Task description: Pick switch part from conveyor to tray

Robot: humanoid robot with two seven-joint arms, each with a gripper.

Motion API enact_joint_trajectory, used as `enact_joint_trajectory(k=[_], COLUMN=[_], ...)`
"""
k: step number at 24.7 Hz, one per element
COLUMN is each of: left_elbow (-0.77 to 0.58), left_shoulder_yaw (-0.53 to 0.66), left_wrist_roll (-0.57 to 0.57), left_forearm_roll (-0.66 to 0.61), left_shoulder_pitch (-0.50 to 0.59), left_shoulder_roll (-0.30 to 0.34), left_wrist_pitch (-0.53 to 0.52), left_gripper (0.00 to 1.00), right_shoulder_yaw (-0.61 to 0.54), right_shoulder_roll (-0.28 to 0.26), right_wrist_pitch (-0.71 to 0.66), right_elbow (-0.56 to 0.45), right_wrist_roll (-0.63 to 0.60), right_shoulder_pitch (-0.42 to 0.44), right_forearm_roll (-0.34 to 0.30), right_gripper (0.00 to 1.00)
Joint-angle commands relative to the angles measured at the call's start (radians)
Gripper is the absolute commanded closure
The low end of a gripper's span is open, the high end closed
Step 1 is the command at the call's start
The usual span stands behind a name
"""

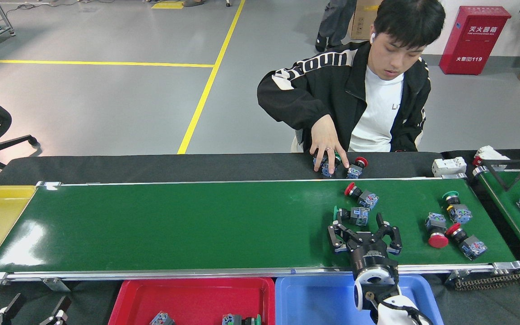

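**Green-capped switch part at the open right gripper**

Green-capped switch part [352, 215], with a grey-blue contact block, is seen lying on its side on the long glossy dark-green conveyor [197, 225], just beyond the right gripper [363, 228]. The black fingers are spread apart above the belt, nothing held between them. A red-capped switch part [361, 195] lies just beyond the green one. Three more switch parts [452, 221] are noted further right on the belt. The blue plastic tray [314, 300] and red plastic tray [188, 300] sit below the near rail; the red one holds a few parts. The left gripper [30, 311] is seen at the lower left edge, fingers apart, off the belt. A person's hand [327, 144] rests on parts on the black table beyond the far rail.
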Motion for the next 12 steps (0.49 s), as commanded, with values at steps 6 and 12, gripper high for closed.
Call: enact_joint_trajectory(k=[6,12], left_elbow=[-0.009,-0.012], left_shoulder_yaw=[0.009,0.009], left_wrist_roll=[-0.005,0.012], left_forearm_roll=[-0.082,-0.161], left_shoulder_pitch=[-0.013,-0.031], left_shoulder_roll=[0.01,0.009], left_wrist_pitch=[0.037,0.083], left_gripper=[0.01,0.0], right_shoulder_yaw=[0.018,0.043], right_shoulder_roll=[0.072,0.057], right_wrist_pitch=[-0.009,-0.133], right_elbow=[0.153,0.155], right_wrist_roll=[-0.021,-0.032], right_shoulder_pitch=[-0.105,-0.11], right_forearm_roll=[0.001,-0.012], right_gripper=[0.03,0.95])
